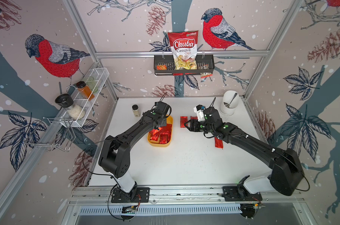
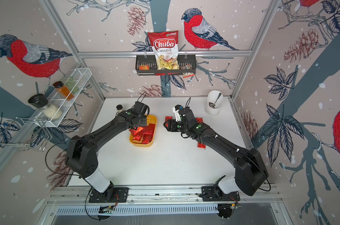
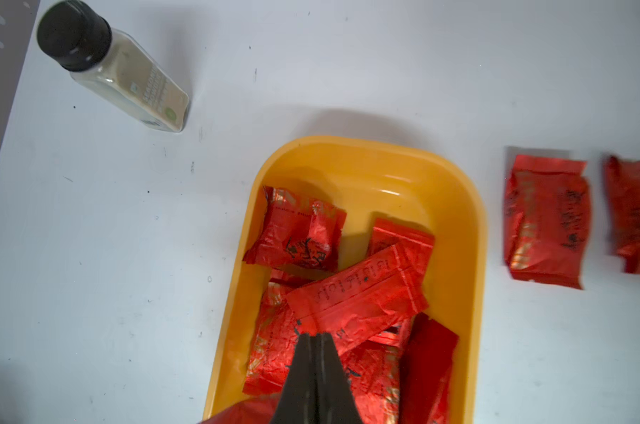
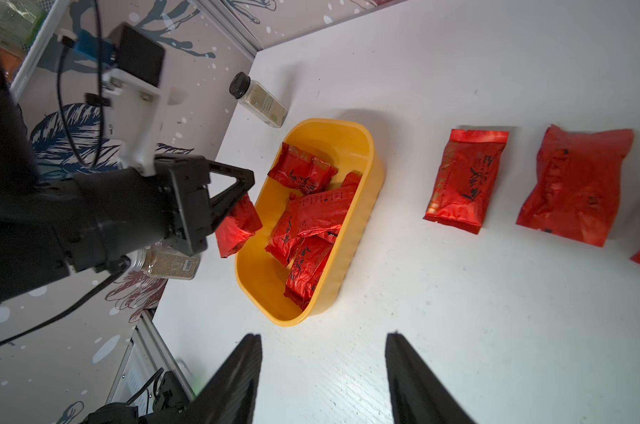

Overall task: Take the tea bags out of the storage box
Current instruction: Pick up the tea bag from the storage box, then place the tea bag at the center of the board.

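Now: left end effector [image 4: 235,208] pinches 1 tea bag [image 4: 237,229] by foil edge at storage box [image 4: 370,147] rim, likely lifting clear. Remaining tea bags [image 4: 311,216] piled inside; removed tea bags [image 4: 465,180] flat on desk [image 4: 458,301], apart from box. Right end effector [image 4: 322,367] spread, empty.

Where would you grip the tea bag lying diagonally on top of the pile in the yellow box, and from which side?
Probably across its narrow width near the middle, coming straight down from above. That tea bag lies uppermost, propped on others, so both long edges look free, while the walls of the storage box block a sideways approach.
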Robot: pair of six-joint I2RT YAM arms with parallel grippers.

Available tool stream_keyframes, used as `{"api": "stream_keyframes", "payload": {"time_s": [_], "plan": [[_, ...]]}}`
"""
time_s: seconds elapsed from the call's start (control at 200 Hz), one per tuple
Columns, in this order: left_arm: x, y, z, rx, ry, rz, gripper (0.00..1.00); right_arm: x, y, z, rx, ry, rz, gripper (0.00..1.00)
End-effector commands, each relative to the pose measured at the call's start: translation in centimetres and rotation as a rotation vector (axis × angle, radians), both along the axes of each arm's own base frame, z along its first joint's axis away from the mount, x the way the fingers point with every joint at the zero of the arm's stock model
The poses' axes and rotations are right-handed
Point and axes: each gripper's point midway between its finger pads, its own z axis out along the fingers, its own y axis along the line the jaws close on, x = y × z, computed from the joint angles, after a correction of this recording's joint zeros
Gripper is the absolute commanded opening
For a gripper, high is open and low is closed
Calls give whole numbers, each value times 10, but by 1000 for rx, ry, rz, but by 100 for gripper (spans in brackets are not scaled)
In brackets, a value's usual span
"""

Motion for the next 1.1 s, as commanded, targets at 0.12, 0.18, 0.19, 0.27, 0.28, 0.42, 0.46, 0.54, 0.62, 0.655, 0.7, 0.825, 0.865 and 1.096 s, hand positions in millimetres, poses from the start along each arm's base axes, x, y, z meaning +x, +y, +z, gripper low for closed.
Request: {"api": "stream_keyframes", "payload": {"time_s": [0.12, 0.18, 0.19, 0.27, 0.28, 0.42, 0.46, 0.54, 0.62, 0.655, 0.7, 0.825, 0.865, 1.096], "plan": [[-19, -65, 24, -396, -45, -42, 0, -2, -37, 14, 0, -50, -56, 60], [-29, -89, 25, -443, -50, -57, 0, -4, -50, 18, 3, -62, -77, 60], [-31, -94, 26, -451, -51, -59, 0, -5, -52, 20, 4, -67, -81, 60], [-45, -133, 25, -522, -53, -83, 0, -8, -70, 23, 7, -81, -113, 61], [-47, -138, 24, -532, -52, -86, 0, -9, -71, 23, 7, -83, -115, 61], [-67, -204, 7, -648, -8, -100, 0, -15, -99, 27, 14, -107, -173, 61], [-69, -218, -1, -665, 6, -91, 0, -18, -105, 29, 17, -113, -185, 62], [-70, -243, -16, -699, 31, -67, 0, -23, -114, 31, 19, -123, -205, 62], [-67, -262, -29, -716, 52, -38, 0, -28, -121, 33, 16, -129, -217, 63], [-64, -269, -33, -719, 57, -22, 0, -30, -124, 33, 17, -131, -222, 63], [-60, -275, -37, -731, 60, 3, 0, -33, -126, 33, 18, -132, -225, 63], [-53, -286, -48, -786, 83, 75, 0, -38, -132, 33, 22, -135, -237, 63], [-52, -289, -50, -805, 90, 91, 0, -38, -133, 33, 23, -136, -240, 63], [-50, -304, -81, -899, 175, 202, 0, -40, -137, 27, 18, -126, -247, 64]]}}
